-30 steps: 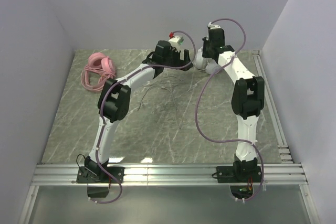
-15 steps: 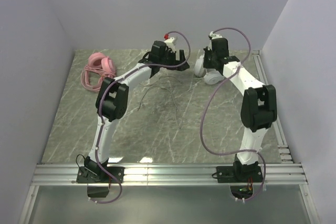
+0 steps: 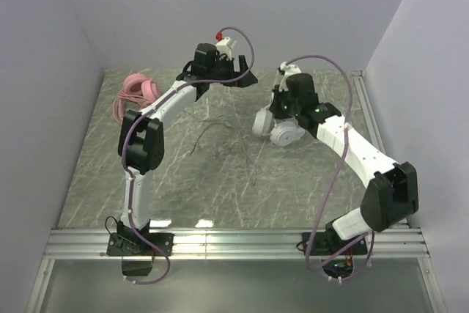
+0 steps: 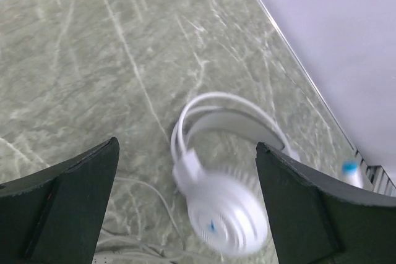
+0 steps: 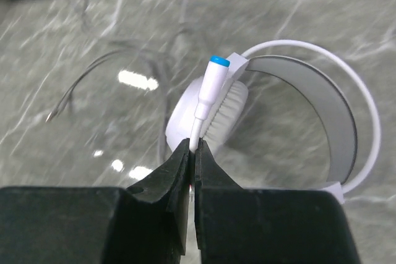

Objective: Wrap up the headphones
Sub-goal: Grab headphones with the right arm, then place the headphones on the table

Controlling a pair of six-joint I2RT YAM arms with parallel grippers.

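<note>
The white headphones [image 3: 281, 133] hang tilted just over the marble table [image 3: 220, 188], right of centre. My right gripper [image 5: 193, 144] is shut on their thin white stalk with a blue tip [image 5: 206, 93], beside one ear cup [image 5: 213, 112]. Their thin dark cable [image 3: 220, 133] trails left across the table, its plug end [image 5: 53, 115] loose. My left gripper [image 4: 185, 144] is open in the air behind them, with the white headphones [image 4: 224, 211] blurred below its fingers. The pink headphones [image 3: 136, 90] lie with their coiled cable at the back left.
Grey walls close the table at the back and on both sides. A metal rail [image 3: 375, 133] runs along the table's right edge, and an aluminium frame [image 3: 234, 243] carries both arm bases at the front.
My right gripper has shut on the stalk and pulled the white headphones from the back of the table toward its middle. My left gripper has swung left, staying open.
</note>
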